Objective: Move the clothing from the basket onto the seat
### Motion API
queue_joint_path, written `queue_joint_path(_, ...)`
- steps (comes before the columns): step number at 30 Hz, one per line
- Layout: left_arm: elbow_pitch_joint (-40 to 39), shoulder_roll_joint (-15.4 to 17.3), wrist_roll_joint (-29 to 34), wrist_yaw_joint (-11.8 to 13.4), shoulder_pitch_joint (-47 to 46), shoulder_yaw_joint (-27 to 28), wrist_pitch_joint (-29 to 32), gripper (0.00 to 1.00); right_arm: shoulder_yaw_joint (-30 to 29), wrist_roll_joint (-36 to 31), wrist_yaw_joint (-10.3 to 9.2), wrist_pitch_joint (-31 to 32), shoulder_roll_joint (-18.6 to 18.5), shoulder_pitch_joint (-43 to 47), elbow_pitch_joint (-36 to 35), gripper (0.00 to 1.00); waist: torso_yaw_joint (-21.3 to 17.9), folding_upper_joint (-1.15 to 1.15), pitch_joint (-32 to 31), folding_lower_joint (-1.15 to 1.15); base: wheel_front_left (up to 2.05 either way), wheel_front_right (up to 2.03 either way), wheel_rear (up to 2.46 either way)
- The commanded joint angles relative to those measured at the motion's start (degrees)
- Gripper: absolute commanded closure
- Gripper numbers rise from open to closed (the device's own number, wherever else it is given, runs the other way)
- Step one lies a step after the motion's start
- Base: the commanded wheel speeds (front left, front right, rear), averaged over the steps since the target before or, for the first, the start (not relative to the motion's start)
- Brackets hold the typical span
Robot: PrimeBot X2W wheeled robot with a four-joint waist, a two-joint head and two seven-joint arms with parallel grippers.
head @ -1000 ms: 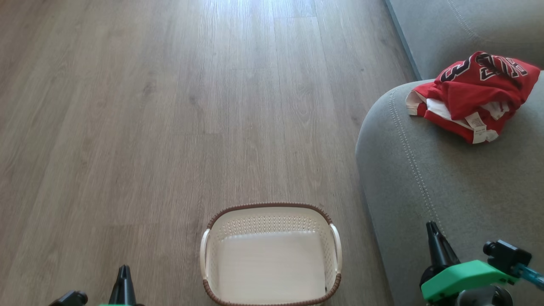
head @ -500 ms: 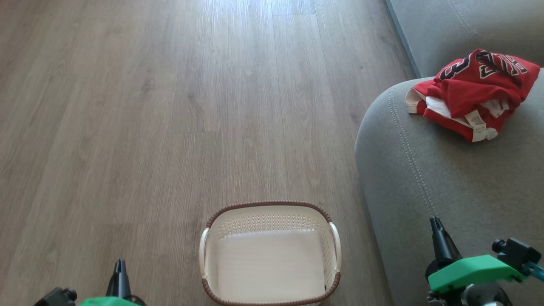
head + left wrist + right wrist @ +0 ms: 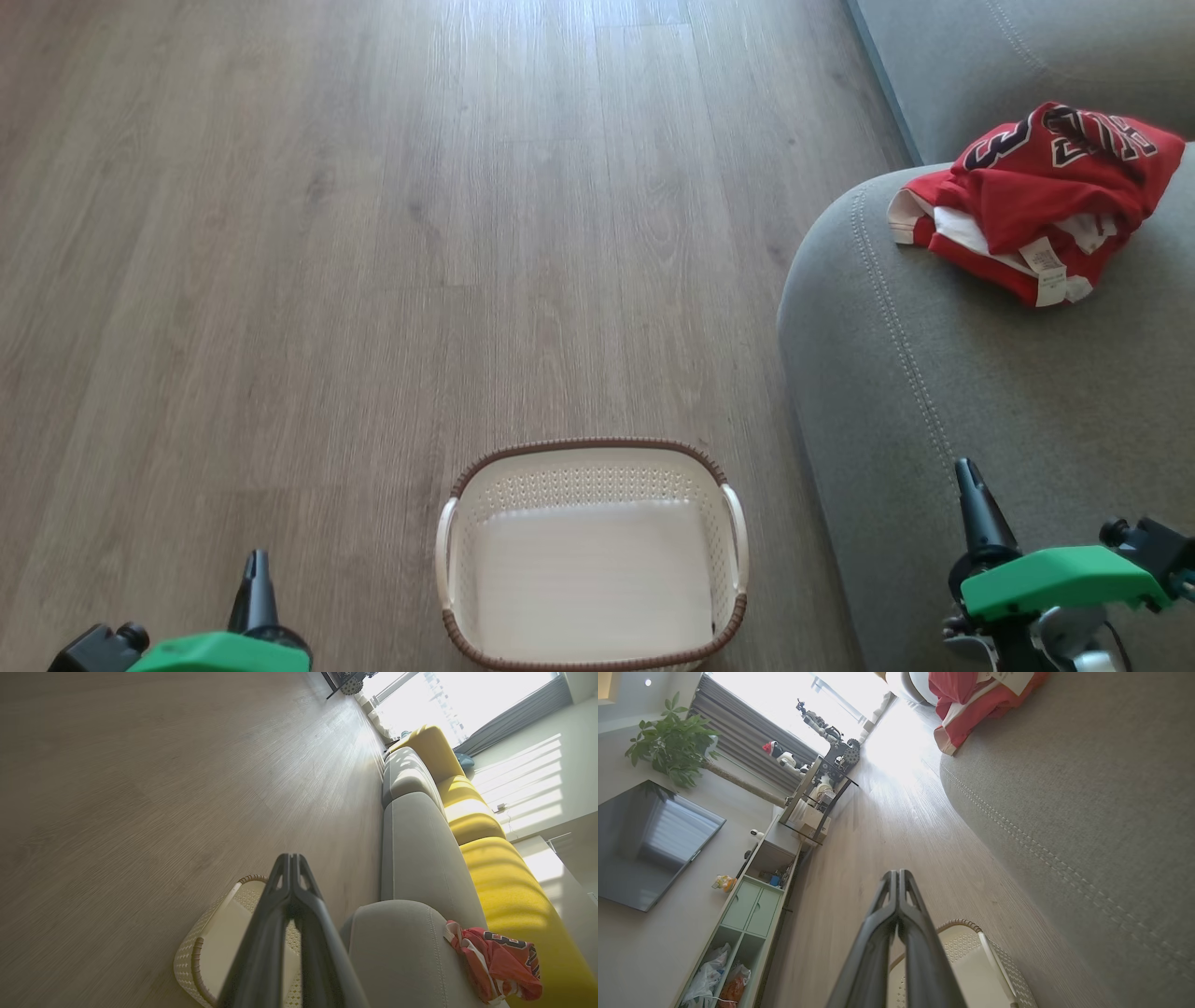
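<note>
A: Where is the clothing (image 3: pixel 1036 196)?
B: The red bundle lies crumpled on the grey sofa (image 3: pixel 934 392), well apart from the basket (image 3: pixel 590 455). The basket stands on the wooden floor (image 3: pixel 373 233) just beside the sofa, its pale bottom showing.
A: And the pincers?
B: Both are clenched, fingers pressed together with nothing between them. The left pincer (image 3: pixel 254 562) hangs over the floor left of the basket, and the right pincer (image 3: pixel 965 469) over the sofa's rounded front.

A black, white-edged "3" shows on the crumpled red jersey (image 3: pixel 1036 191). The lettering beside it is folded and illegible, as is the print on its white tag (image 3: pixel 1047 269).
</note>
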Motion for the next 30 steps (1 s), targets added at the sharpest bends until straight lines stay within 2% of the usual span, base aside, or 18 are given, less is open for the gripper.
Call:
queue_joint_path(1,-2.0,0.2,-1.2,-0.7,-2.8,2.3,0.3,1.00,0.3,1.7,0.00,0.5,-0.3,-3.6,-2.2,1.00,0.0,0.00,0.0,0.00,0.00,0.00,0.00)
queue_joint_path(30,-2.9,-2.8,-16.0,-5.6,-5.5,9.0,5.2,1.00,-0.7,21.5,-0.01,4.8,-0.8,-5.7,-3.5,1.00,-0.5,0.00,0.9,0.00,0.00,0.00,0.00)
